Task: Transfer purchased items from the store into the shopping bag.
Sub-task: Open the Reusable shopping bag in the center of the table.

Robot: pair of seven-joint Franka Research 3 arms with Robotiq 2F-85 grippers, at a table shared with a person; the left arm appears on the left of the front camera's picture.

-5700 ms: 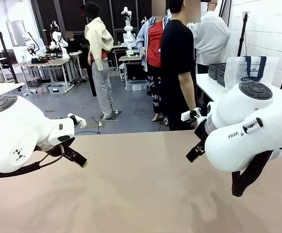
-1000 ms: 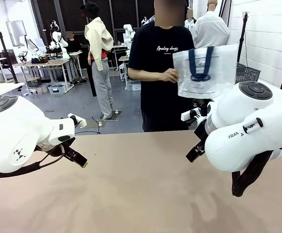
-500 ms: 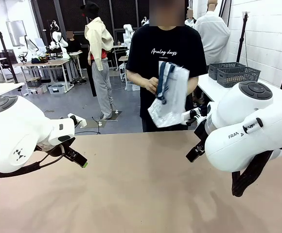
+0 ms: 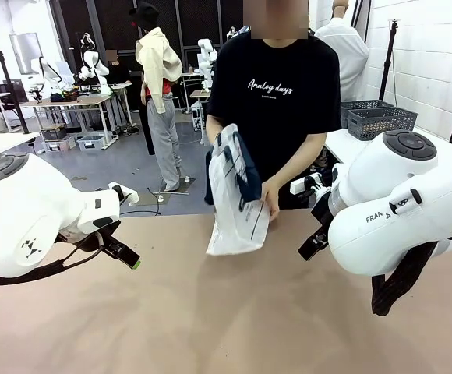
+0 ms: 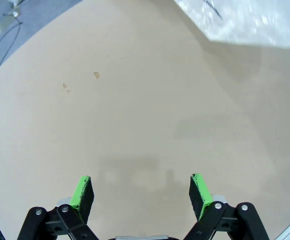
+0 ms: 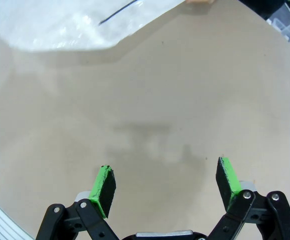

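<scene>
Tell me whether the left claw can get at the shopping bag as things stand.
Probably yes. The left claw is open over bare table, and nothing lies between it and the shopping bag at the far side. But the person's hand holds the bag, so it is not free to take.

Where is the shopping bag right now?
In the front view, the shopping bag is near the middle of the table's far edge. The person's hand holds it just over the tabletop.

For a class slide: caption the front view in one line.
Person holds a translucent shopping bag at the table, between left gripper and right gripper.
</scene>
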